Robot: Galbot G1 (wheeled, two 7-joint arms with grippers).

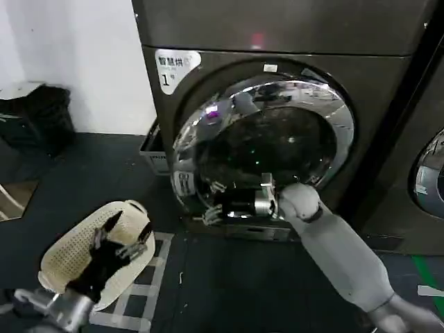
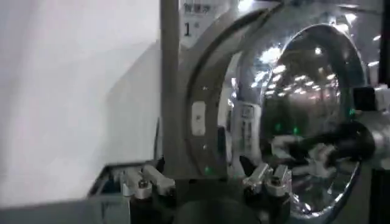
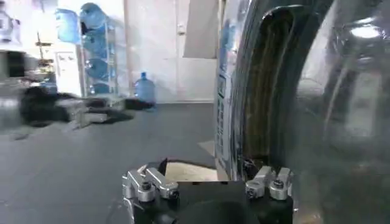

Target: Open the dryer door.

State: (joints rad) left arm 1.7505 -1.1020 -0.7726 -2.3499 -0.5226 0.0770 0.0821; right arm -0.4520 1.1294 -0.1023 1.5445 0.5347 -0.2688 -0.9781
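Note:
The dryer door (image 1: 277, 139) is a big round porthole with a chrome rim, dark glass and a white sticker (image 1: 182, 182) low on its left side. It stands a little ajar, with a gap showing between the rim and the machine front (image 2: 198, 119). My right gripper (image 1: 211, 211) is at the door's lower left edge. It is open, with the rim's edge (image 3: 226, 140) between its spread fingers (image 3: 205, 164). My left gripper (image 1: 118, 232) hangs open and idle over a basket at the lower left, facing the door (image 2: 202, 163).
A cream mesh laundry basket (image 1: 69, 250) lies on the dark floor at the front left. A neighbouring machine with a chrome-ringed door (image 1: 430, 173) stands at the right. A dark bin (image 1: 41, 118) sits by the white wall. Blue water bottles (image 3: 143, 88) stand far across the room.

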